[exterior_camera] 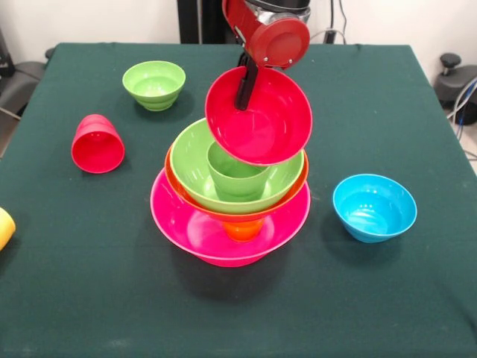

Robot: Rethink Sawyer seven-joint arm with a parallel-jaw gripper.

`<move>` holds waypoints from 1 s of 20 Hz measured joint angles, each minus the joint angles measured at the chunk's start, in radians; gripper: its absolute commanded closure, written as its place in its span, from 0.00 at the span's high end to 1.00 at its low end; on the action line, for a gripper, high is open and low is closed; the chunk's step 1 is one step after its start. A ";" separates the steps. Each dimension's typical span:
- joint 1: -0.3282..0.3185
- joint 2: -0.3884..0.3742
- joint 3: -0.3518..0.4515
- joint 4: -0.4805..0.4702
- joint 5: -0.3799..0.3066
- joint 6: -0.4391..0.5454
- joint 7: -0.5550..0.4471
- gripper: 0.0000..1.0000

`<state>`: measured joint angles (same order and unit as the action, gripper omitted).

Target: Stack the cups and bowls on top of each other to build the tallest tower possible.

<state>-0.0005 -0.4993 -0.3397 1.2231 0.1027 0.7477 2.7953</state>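
Observation:
The tower stands mid-table. Its base is the very large pink bowl (pixel 186 224). An orange cup (pixel 244 230) shows inside it, under the large orange bowl (pixel 171 173). The large green bowl (pixel 190 160) is nested in that, with the green cup (pixel 237 177) upright inside. My gripper (pixel 244 101) comes down from above and is shut on the rim of the small red bowl (pixel 268 130). It holds the bowl tilted, opening toward the camera, just above the green bowl's far rim. One black finger (pixel 246 86) shows inside the bowl.
A small green bowl (pixel 154 83) sits upright at the far left. A red cup (pixel 97 144) lies on its side at the left. A yellow cup (pixel 4 227) shows at the left edge. A small blue bowl (pixel 374 207) sits upright at the right.

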 measured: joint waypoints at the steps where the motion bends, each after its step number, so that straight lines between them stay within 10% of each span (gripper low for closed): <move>1: 0.000 0.000 0.000 0.000 0.000 0.000 0.000 0.00; 20: -0.005 0.001 0.000 -0.060 0.000 0.090 0.000 0.00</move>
<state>-0.0057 -0.4980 -0.3399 1.1635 0.1025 0.8379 2.7953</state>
